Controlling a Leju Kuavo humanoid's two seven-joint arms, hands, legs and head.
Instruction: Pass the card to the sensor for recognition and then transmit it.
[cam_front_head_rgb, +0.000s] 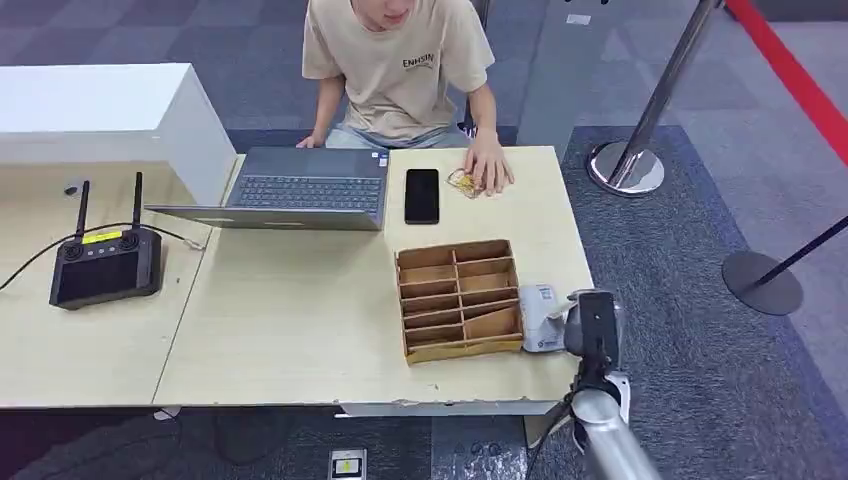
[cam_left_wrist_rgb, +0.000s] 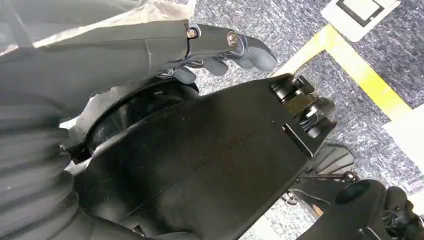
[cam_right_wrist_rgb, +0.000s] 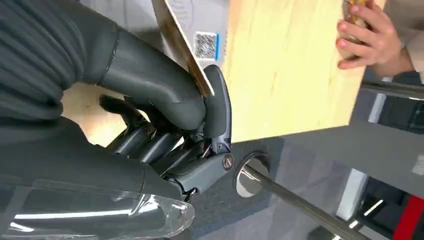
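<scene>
In the right wrist view my right hand (cam_right_wrist_rgb: 200, 115) pinches a thin card (cam_right_wrist_rgb: 176, 37), seen edge-on, between thumb and a finger. Just beyond the card lies the white sensor (cam_right_wrist_rgb: 206, 46) with a code label. The head view shows my right hand (cam_front_head_rgb: 593, 325) at the table's right edge, right beside the white sensor (cam_front_head_rgb: 540, 317). My left hand (cam_left_wrist_rgb: 225, 47) hangs low beside my body over the carpet, holding nothing, its fingers loosely bent.
A cardboard divider box (cam_front_head_rgb: 458, 298) stands left of the sensor. A person sits across the table, one hand (cam_front_head_rgb: 487, 165) on a small item beside a black phone (cam_front_head_rgb: 421, 195). Further left are a laptop (cam_front_head_rgb: 300, 188) and a remote controller (cam_front_head_rgb: 103, 265). Stanchion posts (cam_front_head_rgb: 628, 165) stand at the right.
</scene>
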